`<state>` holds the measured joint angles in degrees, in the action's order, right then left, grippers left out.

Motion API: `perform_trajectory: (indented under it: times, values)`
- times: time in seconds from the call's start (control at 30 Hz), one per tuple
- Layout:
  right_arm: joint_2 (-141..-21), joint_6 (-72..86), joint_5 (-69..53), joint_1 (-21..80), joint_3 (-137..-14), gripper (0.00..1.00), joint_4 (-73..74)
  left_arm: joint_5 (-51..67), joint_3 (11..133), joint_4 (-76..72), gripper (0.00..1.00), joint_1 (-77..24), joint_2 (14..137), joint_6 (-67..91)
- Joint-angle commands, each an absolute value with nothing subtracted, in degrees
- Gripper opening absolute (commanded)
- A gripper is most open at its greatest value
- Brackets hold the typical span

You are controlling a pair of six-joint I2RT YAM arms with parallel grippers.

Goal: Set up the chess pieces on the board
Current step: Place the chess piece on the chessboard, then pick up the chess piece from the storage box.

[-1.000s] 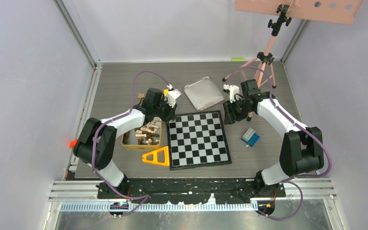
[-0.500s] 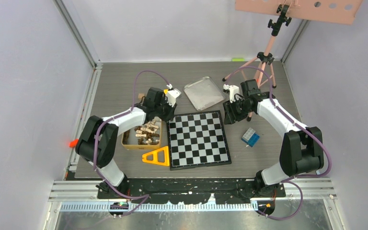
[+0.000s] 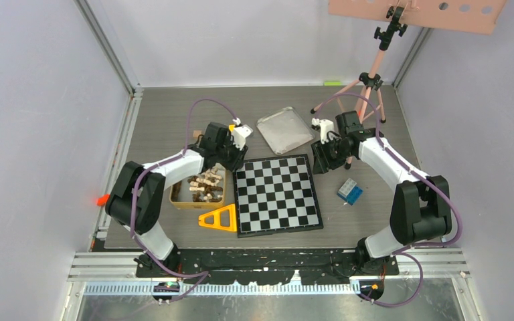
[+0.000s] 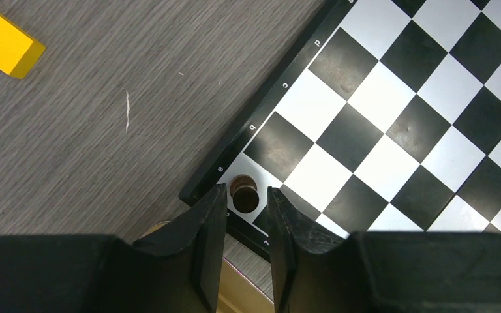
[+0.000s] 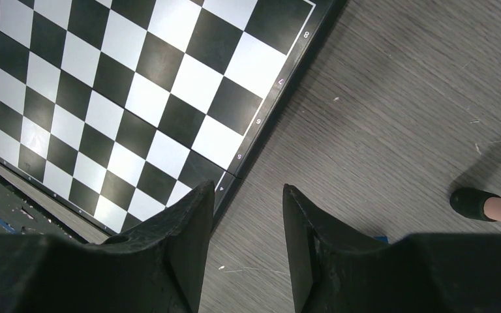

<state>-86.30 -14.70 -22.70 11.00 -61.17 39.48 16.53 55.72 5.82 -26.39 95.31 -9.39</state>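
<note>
We are just starting to fill the black-and-white checked folding board [image 3: 278, 194].
One dark brown wooden piece [image 4: 244, 195] is standing on its corner square between our parted left gripper [image 4: 246, 190]. Our right gripper [image 5: 248, 192] is hanging open and empty beside the board. The other wooden chessmen [image 3: 205, 184] are lying in the gold rectangular tin [image 3: 181, 198] left of the board.

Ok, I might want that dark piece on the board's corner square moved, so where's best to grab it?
Grip the dark chess piece round its upper body, coming straight down from above. It stands upright on the board's corner white square and its top is round, so the left gripper, which straddles it with jaws open, could likely just close.
</note>
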Motion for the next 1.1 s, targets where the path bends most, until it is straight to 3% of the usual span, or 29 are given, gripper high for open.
perform_trajectory:
  times: [0.0, 0.33, 0.57, 0.73, 1.07]
  values:
    - [-86.66, -15.29, -23.98, 10.72, -61.92, 0.49, 39.28, 17.98, 57.44, 6.60, 0.32, -26.46, 93.34, -8.83]
    - [-86.16, -15.20, -24.32, 10.72, -61.96, 0.49, 39.37, 14.38, 61.36, 20.83, 0.54, -24.53, 81.73, -11.17]
    - [-85.98, -15.25, -24.74, 10.72, -61.96, 0.49, 39.46, 3.27, 63.08, 36.93, 0.55, -17.87, 76.82, -15.40]
    - [-86.21, -15.29, -24.81, 10.72, -62.04, 0.49, 39.46, 1.77, 64.50, 44.91, 0.55, -11.51, 77.78, -16.32]
    - [-85.88, -15.29, -24.93, 10.76, -61.97, 0.49, 39.61, 0.59, 66.33, 43.77, 0.52, -8.38, 90.12, -16.00]
